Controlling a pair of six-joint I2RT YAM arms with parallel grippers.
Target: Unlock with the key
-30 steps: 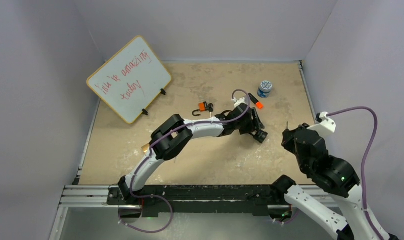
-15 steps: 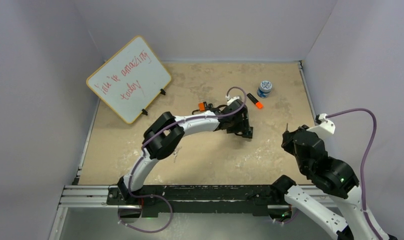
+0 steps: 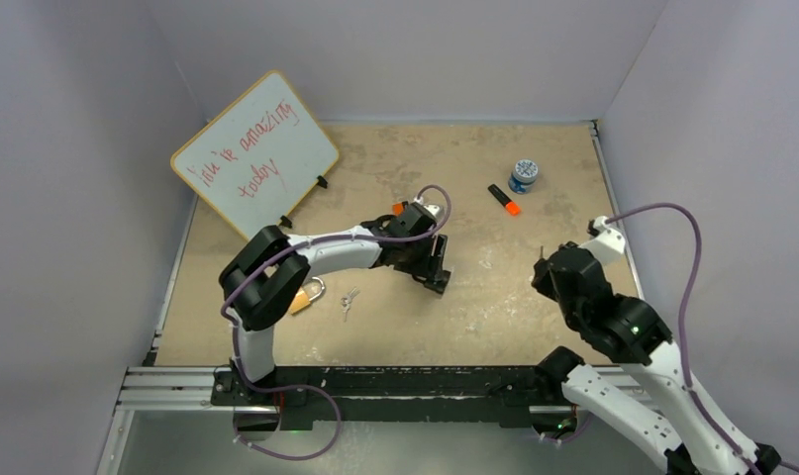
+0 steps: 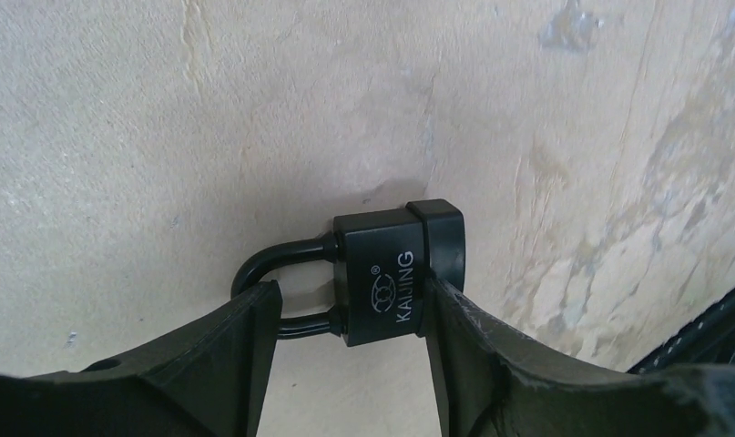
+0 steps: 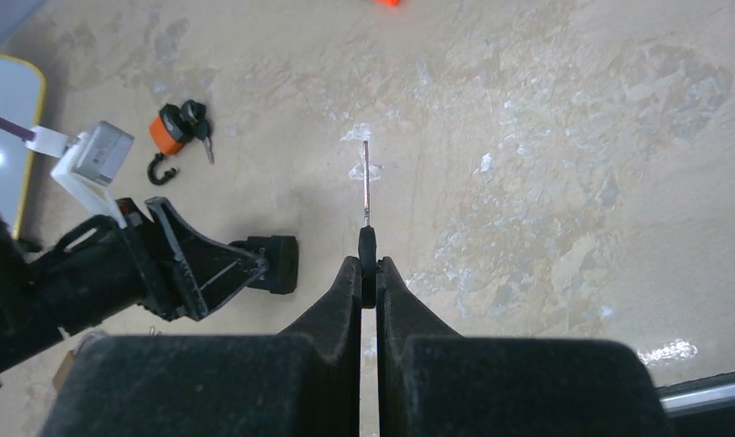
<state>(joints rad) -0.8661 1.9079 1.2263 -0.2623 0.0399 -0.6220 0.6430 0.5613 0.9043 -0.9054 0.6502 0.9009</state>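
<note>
A black padlock (image 4: 400, 273) marked KAIJING lies sideways between the fingers of my left gripper (image 4: 350, 309), close above the table. One finger presses its base and the other its shackle. In the top view the left gripper (image 3: 437, 275) sits mid-table. The padlock's base (image 5: 274, 262) also shows in the right wrist view. My right gripper (image 5: 369, 264) is shut on the black head of a key (image 5: 367, 196), whose thin blade points forward. In the top view the right gripper (image 3: 544, 265) is to the right of the padlock and apart from it.
An orange padlock with keys (image 3: 403, 209) lies just behind the left wrist. A brass padlock (image 3: 306, 294) and loose keys (image 3: 349, 299) lie by the left arm's elbow. A whiteboard (image 3: 254, 153) stands at the back left. A marker (image 3: 504, 199) and a blue jar (image 3: 524, 175) are at the back right.
My left gripper has swung left and nearer with the black padlock in it. My right gripper has shifted left with the key. The brass padlock and loose keys have come into view.
</note>
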